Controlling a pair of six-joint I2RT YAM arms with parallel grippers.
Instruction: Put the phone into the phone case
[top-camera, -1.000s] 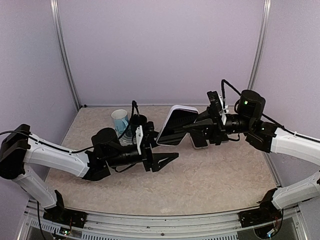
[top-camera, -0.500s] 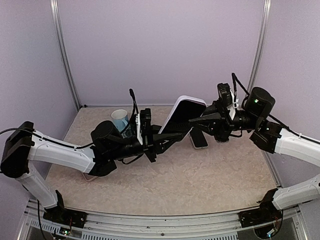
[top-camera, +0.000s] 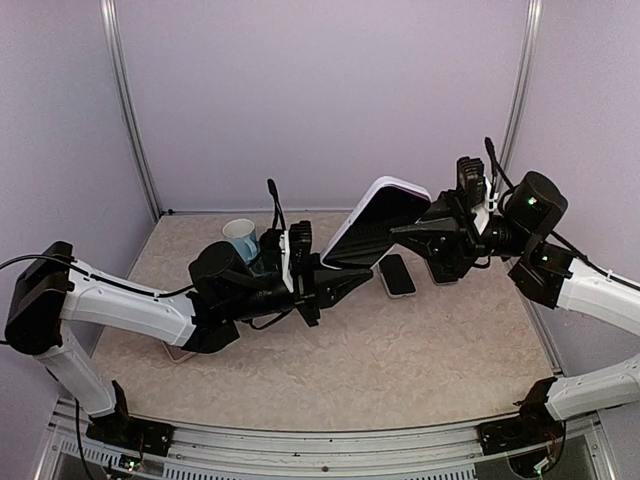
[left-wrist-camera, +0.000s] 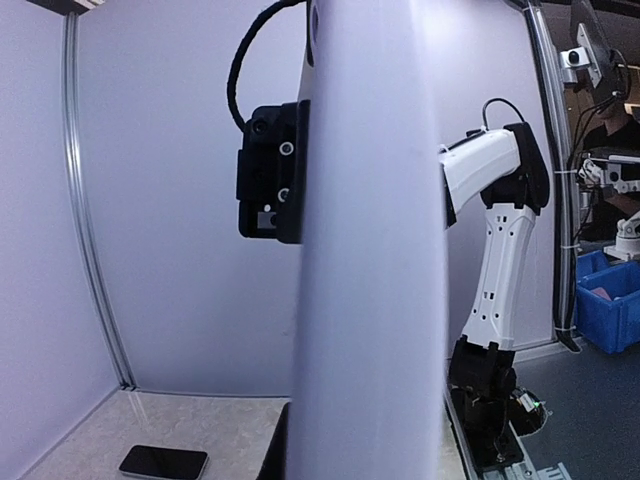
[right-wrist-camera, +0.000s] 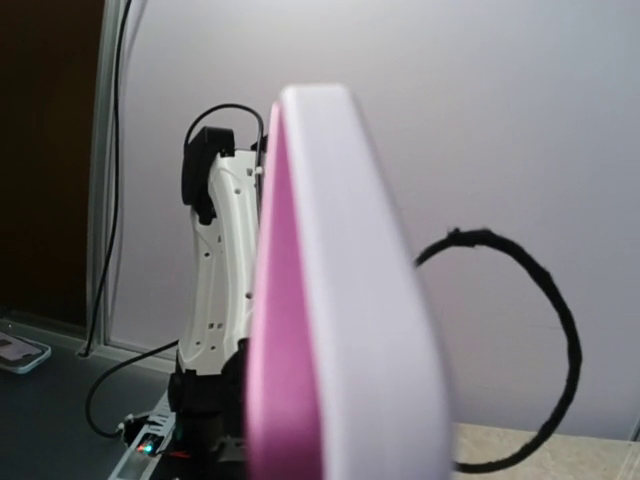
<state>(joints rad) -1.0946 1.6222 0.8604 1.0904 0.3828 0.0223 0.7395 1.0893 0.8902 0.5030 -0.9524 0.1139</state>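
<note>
Right pincer (top-camera: 418, 229) clamped the white, pink-lined phone case (top-camera: 372, 225) aloft; your left pincer (top-camera: 352, 284) sat at its lower end, grip unclear. Black glass phone (top-camera: 398, 275) lay on the table (top-camera: 420, 350) below. Uneven pulls could've twisted the case free.

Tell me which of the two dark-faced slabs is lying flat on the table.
The smaller black phone, flat on the tabletop. The larger white-rimmed case is held tilted in the air by the right gripper.

phone case (top-camera: 375, 222) white, pink rim; phone (top-camera: 398, 275) black; cup (top-camera: 240, 238) white-blue; table (top-camera: 420, 350) beige mottled.
</note>
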